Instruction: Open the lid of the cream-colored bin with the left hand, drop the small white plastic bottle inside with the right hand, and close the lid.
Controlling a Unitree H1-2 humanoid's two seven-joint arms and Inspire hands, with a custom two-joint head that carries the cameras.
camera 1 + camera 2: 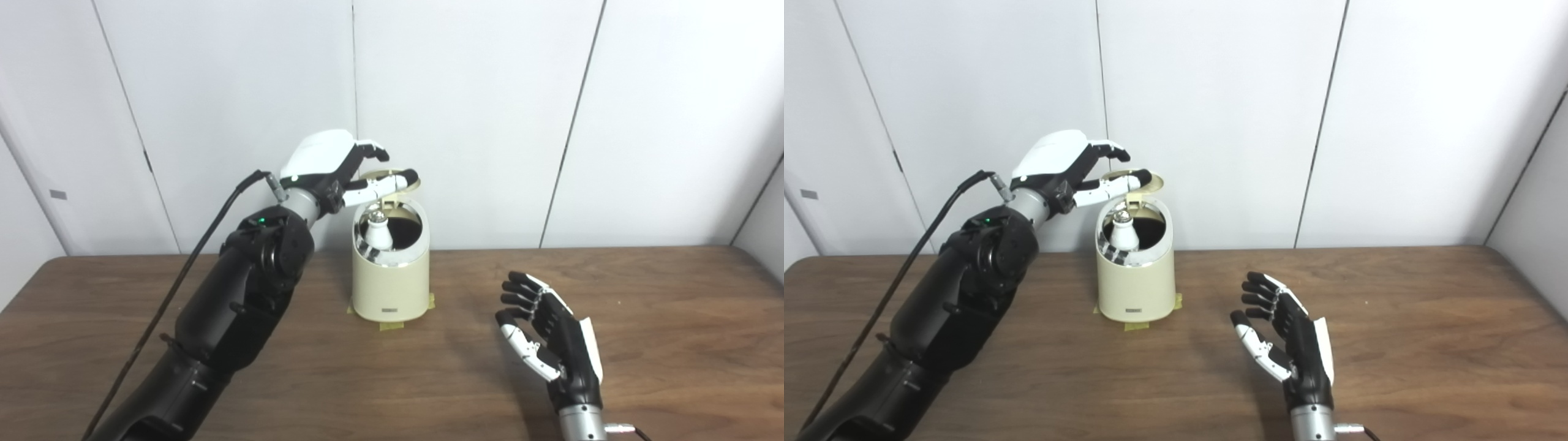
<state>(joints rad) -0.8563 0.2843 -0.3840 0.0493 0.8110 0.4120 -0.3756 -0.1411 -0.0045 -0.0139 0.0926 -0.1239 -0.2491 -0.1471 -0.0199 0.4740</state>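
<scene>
The cream-colored bin (390, 282) stands at the back middle of the wooden table (674, 318). Its lid (395, 171) is tilted up and open. My left hand (331, 162) is at the lid, thumb under its front edge and fingers above it, holding it up. The small white plastic bottle (378, 233) stands inside the bin, its cap up, a little left of the middle. My right hand (551, 334) is open and empty, palm facing left, well above the table to the right of and nearer than the bin.
Yellow tape (392, 325) shows at the foot of the bin. White wall panels stand right behind the table. A black cable (184, 275) runs along my left arm.
</scene>
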